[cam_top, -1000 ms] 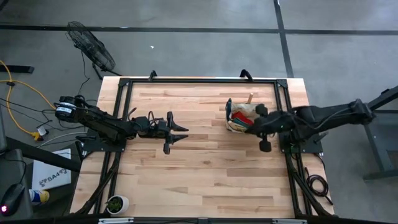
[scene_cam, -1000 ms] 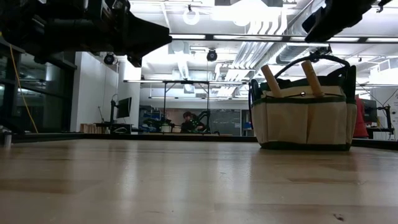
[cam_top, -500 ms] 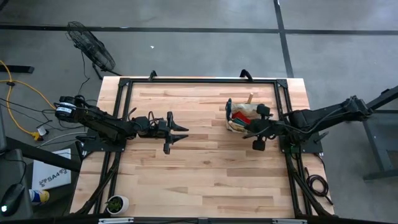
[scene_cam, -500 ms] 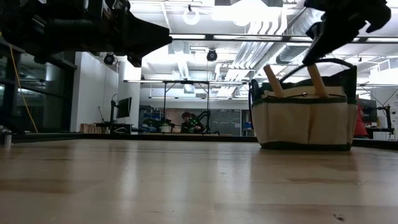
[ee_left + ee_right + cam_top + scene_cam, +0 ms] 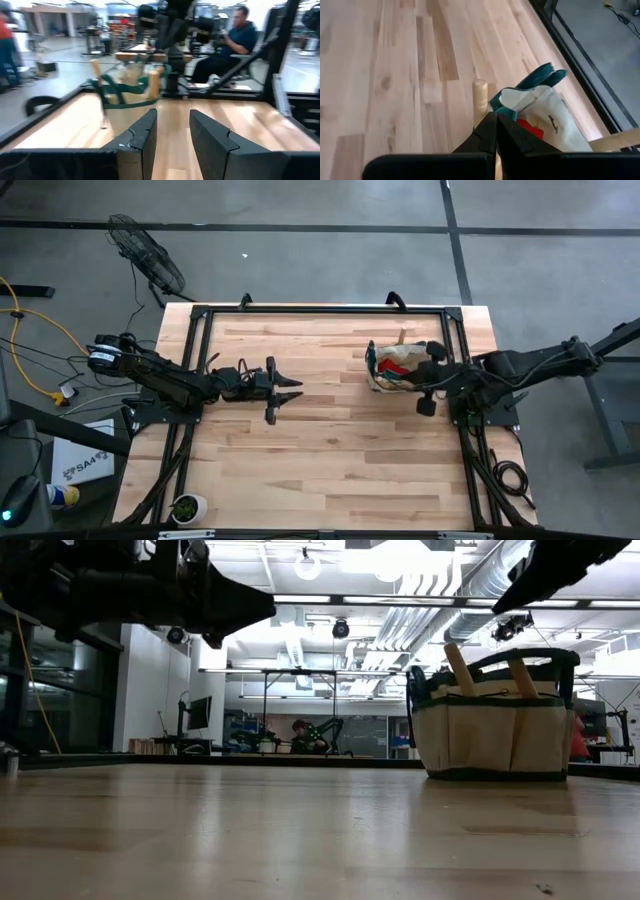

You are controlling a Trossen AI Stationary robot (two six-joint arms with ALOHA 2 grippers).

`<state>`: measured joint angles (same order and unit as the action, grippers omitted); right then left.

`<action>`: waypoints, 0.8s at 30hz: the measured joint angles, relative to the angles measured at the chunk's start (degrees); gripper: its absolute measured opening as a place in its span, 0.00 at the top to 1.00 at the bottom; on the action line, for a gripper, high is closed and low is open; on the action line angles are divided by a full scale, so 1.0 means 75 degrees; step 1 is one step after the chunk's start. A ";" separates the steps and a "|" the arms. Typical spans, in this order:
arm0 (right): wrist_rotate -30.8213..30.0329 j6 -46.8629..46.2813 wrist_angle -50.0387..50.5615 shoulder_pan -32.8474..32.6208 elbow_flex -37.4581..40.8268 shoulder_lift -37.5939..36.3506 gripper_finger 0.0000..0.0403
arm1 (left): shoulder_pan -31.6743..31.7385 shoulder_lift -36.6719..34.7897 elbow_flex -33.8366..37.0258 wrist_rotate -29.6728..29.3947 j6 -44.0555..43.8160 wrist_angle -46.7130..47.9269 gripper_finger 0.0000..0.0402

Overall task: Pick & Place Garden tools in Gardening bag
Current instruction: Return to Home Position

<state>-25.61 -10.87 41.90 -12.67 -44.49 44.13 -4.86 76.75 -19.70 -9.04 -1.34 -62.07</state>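
The left gripper (image 5: pixel 284 391) hangs over the left half of the table (image 5: pixel 330 470), fingers spread with a clear gap between them and nothing held, just where it was a second ago. This arm is only waiting.

The bag (image 5: pixel 398 366) stands upright close to the table's right edge, toward its far right corner. It has slid slightly nearer that edge than a moment ago, and its loop handle (image 5: pixel 530 654) stands free again. Two wooden handles (image 5: pixel 458 668) stick out of the top, and something red (image 5: pixel 530 130) lies inside among the canvas.

The right gripper (image 5: pixel 492 125) has lifted off the bag and drawn back toward the right edge. Its fingers are pressed together and hold nothing, pointing down at the bag's open mouth.

No tool shows loose on the wood in the high view, so the packing looks finished. What remains appears to be folding the right arm back to rest without catching the loop handle.
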 joint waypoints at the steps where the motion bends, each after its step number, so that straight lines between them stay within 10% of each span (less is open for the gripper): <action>1: 0.0000 -0.0023 0.0042 0.0000 0.0000 -0.0146 0.99 | -0.0003 -0.0128 0.0062 -0.0163 0.0044 0.0057 0.72; 12: -0.0789 -0.1391 -0.0649 -0.0958 0.1644 -0.2628 0.99 | -0.0009 -0.3188 0.2517 -0.1347 -0.0536 -0.0077 0.72; 24: 0.0151 -0.0925 -0.4280 -0.1145 0.4013 -0.3350 0.99 | -0.0006 -0.4071 0.2228 -0.1283 -0.0233 0.1875 0.72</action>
<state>-24.47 -17.80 9.80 -21.26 -14.39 19.01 -4.91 46.22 -2.98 -18.66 -3.09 -48.01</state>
